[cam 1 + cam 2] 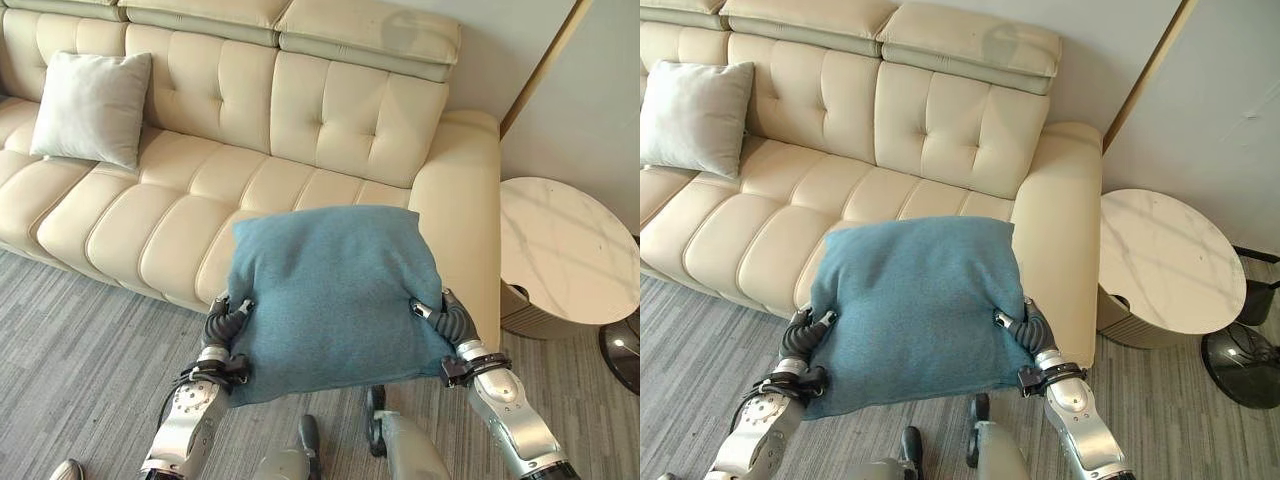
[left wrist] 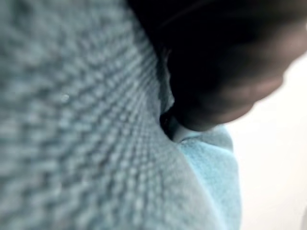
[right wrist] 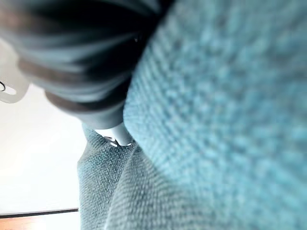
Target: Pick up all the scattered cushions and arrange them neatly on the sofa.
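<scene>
A blue cushion [image 1: 335, 295] is held up flat between my two hands, in front of the cream sofa [image 1: 190, 200] and over its right seat edge. My left hand [image 1: 225, 322] grips the cushion's left side, thumb on top and fingers hidden beneath. On the opposite side my right hand [image 1: 452, 322] grips it the same way. Up close, the left wrist view has the blue weave [image 2: 72, 120] pressed against the hand's dark cover [image 2: 225, 62]; the right wrist view has the cloth [image 3: 216, 120] against that hand [image 3: 86, 57]. A light grey cushion [image 1: 92, 108] leans upright against the sofa's back at the left.
The sofa's right armrest [image 1: 460, 190] stands just beyond the blue cushion. A round marble side table [image 1: 560, 250] sits right of the armrest, with a dark round base [image 1: 625, 355] on the floor beside it. Grey striped carpet [image 1: 80, 360] runs along the sofa's front.
</scene>
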Available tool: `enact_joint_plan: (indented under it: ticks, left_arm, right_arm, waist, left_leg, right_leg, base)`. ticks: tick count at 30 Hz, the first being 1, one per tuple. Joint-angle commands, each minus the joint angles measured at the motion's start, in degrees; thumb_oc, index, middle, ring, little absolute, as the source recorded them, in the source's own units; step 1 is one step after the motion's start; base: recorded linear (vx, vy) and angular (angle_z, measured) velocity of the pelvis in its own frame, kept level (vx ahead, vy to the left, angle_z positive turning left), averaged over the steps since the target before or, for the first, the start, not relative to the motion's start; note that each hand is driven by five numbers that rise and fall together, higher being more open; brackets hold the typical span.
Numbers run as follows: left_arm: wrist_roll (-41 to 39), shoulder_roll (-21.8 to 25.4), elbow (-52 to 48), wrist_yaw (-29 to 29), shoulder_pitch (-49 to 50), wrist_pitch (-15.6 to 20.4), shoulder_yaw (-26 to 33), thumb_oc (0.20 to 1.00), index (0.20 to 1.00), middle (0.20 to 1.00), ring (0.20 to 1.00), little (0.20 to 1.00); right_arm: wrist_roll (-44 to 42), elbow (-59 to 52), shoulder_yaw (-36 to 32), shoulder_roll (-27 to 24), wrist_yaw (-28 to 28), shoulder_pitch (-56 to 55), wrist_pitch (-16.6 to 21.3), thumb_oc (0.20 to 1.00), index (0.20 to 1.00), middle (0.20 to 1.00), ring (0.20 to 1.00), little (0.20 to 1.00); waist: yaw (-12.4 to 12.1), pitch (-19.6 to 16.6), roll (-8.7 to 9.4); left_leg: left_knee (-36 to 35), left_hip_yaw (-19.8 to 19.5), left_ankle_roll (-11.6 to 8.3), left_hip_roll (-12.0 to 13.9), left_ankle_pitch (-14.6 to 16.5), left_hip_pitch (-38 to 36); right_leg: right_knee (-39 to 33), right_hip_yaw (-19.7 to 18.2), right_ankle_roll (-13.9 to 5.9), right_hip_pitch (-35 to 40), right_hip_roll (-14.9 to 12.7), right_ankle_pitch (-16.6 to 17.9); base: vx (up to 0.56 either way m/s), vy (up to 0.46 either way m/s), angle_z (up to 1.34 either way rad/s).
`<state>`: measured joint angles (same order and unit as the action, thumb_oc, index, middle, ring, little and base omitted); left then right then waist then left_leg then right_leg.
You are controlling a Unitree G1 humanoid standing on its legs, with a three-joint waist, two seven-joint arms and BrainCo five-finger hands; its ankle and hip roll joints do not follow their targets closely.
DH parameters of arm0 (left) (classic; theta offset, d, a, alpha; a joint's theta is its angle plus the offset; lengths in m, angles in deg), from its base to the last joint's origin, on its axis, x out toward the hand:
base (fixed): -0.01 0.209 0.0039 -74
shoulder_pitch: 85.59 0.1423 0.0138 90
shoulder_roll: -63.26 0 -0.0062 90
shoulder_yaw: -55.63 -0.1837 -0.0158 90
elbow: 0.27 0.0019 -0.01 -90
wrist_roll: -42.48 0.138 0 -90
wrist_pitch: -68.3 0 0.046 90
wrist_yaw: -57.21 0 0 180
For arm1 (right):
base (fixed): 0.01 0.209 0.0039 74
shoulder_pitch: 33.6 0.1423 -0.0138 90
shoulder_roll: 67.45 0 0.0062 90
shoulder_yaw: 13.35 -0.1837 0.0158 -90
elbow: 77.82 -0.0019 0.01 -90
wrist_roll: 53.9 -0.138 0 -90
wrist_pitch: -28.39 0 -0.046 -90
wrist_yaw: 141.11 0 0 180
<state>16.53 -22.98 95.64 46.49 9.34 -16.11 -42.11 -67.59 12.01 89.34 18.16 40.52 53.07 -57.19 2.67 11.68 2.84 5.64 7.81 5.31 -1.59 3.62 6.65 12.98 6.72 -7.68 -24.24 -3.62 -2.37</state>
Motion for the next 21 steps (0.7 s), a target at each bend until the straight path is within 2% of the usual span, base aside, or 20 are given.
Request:
enact_joint_plan:
  ticks: [1, 3, 4, 5, 7, 9, 11, 15, 17, 19, 21]
  left_arm:
    - [3.0, -0.5, -8.5, 4.2, -1.4, 4.8, -2.8, 0.2, 0.2, 0.2, 0.2, 0.2]
    - [2.5, -0.8, -8.5, 4.8, -1.7, 5.1, -3.3, 0.2, 0.2, 0.2, 0.2, 0.2]
    - [2.4, -0.8, -8.3, 5.1, -2.0, 5.0, -3.8, 0.2, 0.2, 0.2, 0.2, 0.2]
    - [2.1, -0.9, -8.1, 5.2, -2.2, 5.2, -4.0, 0.2, 0.2, 0.2, 0.2, 0.2]
    - [2.1, -1.0, -7.7, 5.1, -2.8, 5.0, -4.2, 0.2, 0.2, 0.2, 0.2, 0.2]
    - [2.3, -1.4, -7.2, 5.0, -3.6, 4.8, -4.6, 0.2, 0.2, 0.2, 0.2, 0.2]
    - [2.5, -1.4, -7.1, 5.0, -3.7, 4.8, -4.8, 0.2, 0.2, 0.2, 0.2, 0.2]
    - [3.0, -1.4, -7.1, 3.7, -4.5, 5.1, -4.6, 0.2, 0.2, 0.2, 0.2, 0.2]
    - [2.7, -1.8, -6.6, 3.6, -5.4, 5.4, -5.4, 0.2, 0.2, 0.2, 0.2, 0.2]
    - [2.6, -1.9, -6.4, 4.4, -5.3, 5.3, -5.8, 0.2, 0.2, 0.2, 0.2, 0.2]
    - [2.6, -1.1, -6.5, 4.5, -4.9, 5.3, -5.6, 0.2, 0.2, 0.2, 0.2, 0.2]
  right_arm:
    - [-3.6, -6.7, -0.2, 1.9, -2.9, 1.5, 5.2, 0.2, 0.2, 0.2, 0.2, 0.2]
    - [-3.1, -6.2, -0.8, 1.1, -2.6, 1.2, 5.4, 0.2, 0.2, 0.2, 0.2, 0.2]
    - [-3.0, -5.7, -1.0, 0.4, -2.3, 1.3, 5.4, 0.2, 0.2, 0.2, 0.2, 0.2]
    - [-3.5, -5.6, -1.0, 0.0, -2.0, 1.6, 5.3, 0.2, 0.2, 0.2, 0.2, 0.2]
    - [-3.5, -5.1, -1.1, -0.7, -1.4, 2.3, 5.2, 0.2, 0.2, 0.2, 0.2, 0.2]
    - [-2.6, -4.7, -1.9, -1.4, -0.7, 3.1, 5.0, 0.2, 0.2, 0.2, 0.2, 0.2]
    - [-2.5, -4.5, -2.1, -1.4, -0.5, 3.2, 5.0, 0.2, 0.2, 0.2, 0.2, 0.2]
    - [-1.7, -3.6, -3.0, -0.7, 0.7, 3.4, 5.0, 0.2, 0.2, 0.2, 0.2, 0.2]
    - [-0.3, -2.9, -3.4, -0.4, 1.0, 3.6, 4.7, 0.2, 0.2, 0.2, 0.2, 0.2]
    - [1.2, -2.8, -3.9, -0.1, 0.8, 3.4, 4.6, 0.2, 0.2, 0.2, 0.2, 0.2]
    - [1.9, -2.4, -3.6, 0.6, 0.9, 3.6, 4.1, 0.2, 0.2, 0.2, 0.2, 0.2]
  waist:
    - [0.6, -2.6, 0.21]
    - [0.9, -3.8, 0.21]
    - [1.1, -3.9, 0.5]
    - [1.1, -4.1, 0.82]
    - [0.6, -4.1, 1.5]
    - [0.1, -4.4, 2.35]
    - [-0.1, -4.2, 2.43]
    - [-1.8, -2.8, 1.73]
    - [-1.8, -3.1, 0.63]
    - [-1.3, -3.6, 0.01]
    - [-1.4, -4.1, 0.26]
  left_leg:
    - [0.8, -5.1, -5.13, -2.4, 8.0, -10.4]
    - [3.9, -4.4, -8.0, -0.6, 5.6, -9.3]
    - [8.1, -3.4, -8.92, 0.7, 4.0, -7.4]
    - [10.9, -2.4, -9.07, 1.8, 3.0, -5.8]
    - [12.6, -1.9, -8.12, 2.5, 3.9, -3.2]
    - [8.5, -2.9, -7.47, 3.0, 6.2, 0.0]
    - [6.9, -3.4, -7.71, 3.1, 5.6, 0.7]
    - [1.3, -9.4, -9.8, 3.4, -1.6, 6.8]
    - [-2.1, -12.1, -10.09, 3.2, -3.7, 7.5]
    - [-2.7, -10.9, -9.92, 3.6, -4.1, 6.4]
    - [-1.1, -9.9, -8.8, 2.6, -3.2, 6.1]
  right_leg:
    - [-6.9, 2.5, 0.49, 9.0, 1.6, 3.8]
    - [-8.8, 3.5, 0.95, 10.8, 1.9, 4.5]
    - [-9.4, 3.9, 1.19, 11.8, 1.8, 4.4]
    - [-10.1, 3.8, 1.57, 12.9, 1.8, 4.0]
    - [-10.5, 2.9, 1.86, 14.4, 1.7, 3.1]
    - [-11.0, 0.8, 1.56, 15.8, 0.9, 2.2]
    - [-11.3, 0.3, 1.41, 16.2, 0.7, 2.0]
    - [-11.7, -2.5, 1.27, 18.2, 0.8, 1.1]
    - [-11.1, -4.4, 1.18, 18.5, 0.7, 0.4]
    - [-10.2, -5.1, 0.5, 18.6, -0.3, -0.1]
    - [-9.8, -6.7, -0.3, 18.6, -1.7, 0.3]
  base:
    - [0.33, -0.089, 0.7]
    - [0.27, -0.121, 0.47]
    - [0.19, -0.097, 0.52]
    - [0.15, -0.057, 0.56]
    - [0.14, -0.005, 0.32]
    - [0.17, 0.067, -0.3]
    - [0.08, 0.077, -0.57]
    - [0.08, 0.169, -0.45]
    - [0.15, 0.337, -0.83]
    - [0.16, 0.376, -0.52]
    - [0.14, 0.325, -0.3]
